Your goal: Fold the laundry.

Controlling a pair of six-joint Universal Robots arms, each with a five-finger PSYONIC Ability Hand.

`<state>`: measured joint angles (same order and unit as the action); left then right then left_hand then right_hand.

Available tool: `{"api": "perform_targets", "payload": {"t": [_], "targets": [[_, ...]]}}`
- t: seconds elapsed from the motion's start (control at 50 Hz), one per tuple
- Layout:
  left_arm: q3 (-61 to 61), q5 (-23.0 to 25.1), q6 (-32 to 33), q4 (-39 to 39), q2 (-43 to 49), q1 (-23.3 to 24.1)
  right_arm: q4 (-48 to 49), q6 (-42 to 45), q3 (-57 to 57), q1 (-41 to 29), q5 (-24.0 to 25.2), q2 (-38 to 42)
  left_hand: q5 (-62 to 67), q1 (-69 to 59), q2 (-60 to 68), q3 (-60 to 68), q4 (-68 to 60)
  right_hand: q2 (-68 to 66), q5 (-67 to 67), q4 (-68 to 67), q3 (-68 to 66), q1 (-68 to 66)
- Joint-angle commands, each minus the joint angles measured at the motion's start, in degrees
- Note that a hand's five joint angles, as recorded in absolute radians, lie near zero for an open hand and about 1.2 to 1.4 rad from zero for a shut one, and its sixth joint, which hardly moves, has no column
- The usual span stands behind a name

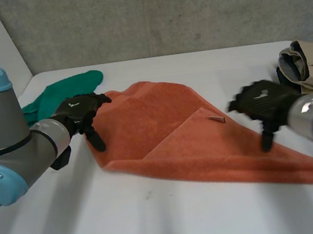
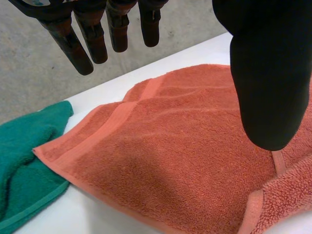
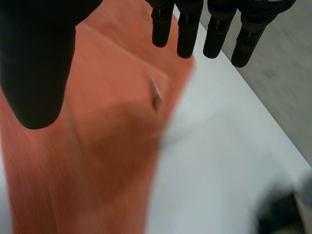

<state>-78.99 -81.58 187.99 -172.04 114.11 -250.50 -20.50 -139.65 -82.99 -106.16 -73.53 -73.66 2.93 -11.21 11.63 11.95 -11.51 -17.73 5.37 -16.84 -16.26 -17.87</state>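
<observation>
White tabletop before a grey wall carries an orange towel, spread across the middle with one corner folded over into a flap and a small tag at the flap's tip. Over its left end is the left hand, fingers straight, thumb apart, gripping nothing. Over its right part the right hand is likewise splayed and empty. A green cloth lies against the towel's left corner; a beige garment sits far right.
</observation>
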Motion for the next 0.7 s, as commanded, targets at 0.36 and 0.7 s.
{"api": "perform_targets", "payload": {"t": [0.36, 0.7], "targets": [[-10.0, 4.1, 0.2, -3.9, -11.6, -10.9, 1.6, -17.3, 34.3, -27.4, -4.4, 34.4, -2.9, 1.2, -1.6, -2.0, 1.5, -18.5, 20.9, -19.4, -20.0, -18.4], [-11.4, 5.3, 2.4, -5.0, -7.9, -11.5, 2.7, -21.9, 38.0, -26.8, -10.5, 30.6, -2.9, 1.2, -1.6, -2.0, 1.5, -62.3, 64.6, -63.2, -63.7, -62.1]]}}
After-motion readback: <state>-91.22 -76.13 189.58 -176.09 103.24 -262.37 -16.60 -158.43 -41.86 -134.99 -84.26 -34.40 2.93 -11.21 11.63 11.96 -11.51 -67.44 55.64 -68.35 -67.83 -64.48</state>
